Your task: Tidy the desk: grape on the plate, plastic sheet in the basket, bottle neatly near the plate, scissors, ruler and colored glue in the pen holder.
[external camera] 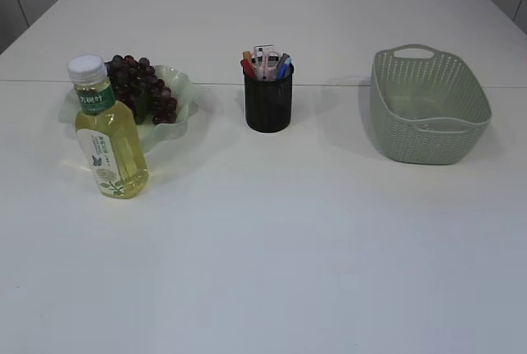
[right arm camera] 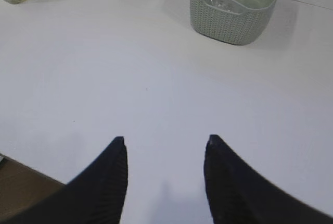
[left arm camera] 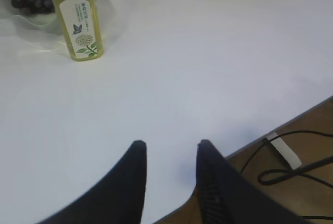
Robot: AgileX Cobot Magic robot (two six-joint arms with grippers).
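A bunch of dark grapes [external camera: 142, 86] lies on the pale green wavy plate [external camera: 183, 90] at the back left. A bottle of yellow drink [external camera: 109, 132] stands upright just in front of the plate, also in the left wrist view [left arm camera: 79, 18]. The black pen holder [external camera: 268, 99] holds scissors, a ruler and coloured glue sticks. The green basket [external camera: 428, 107] stands at the right; in the right wrist view [right arm camera: 234, 5] a clear plastic sheet [right arm camera: 221, 2] lies inside it. My left gripper [left arm camera: 169, 143] and right gripper [right arm camera: 164, 139] are open and empty, near the table's front edge.
The white table [external camera: 288, 230] carries nothing else in front of the objects. The left wrist view shows the table's edge and cables [left arm camera: 291, 166] on the floor beyond it.
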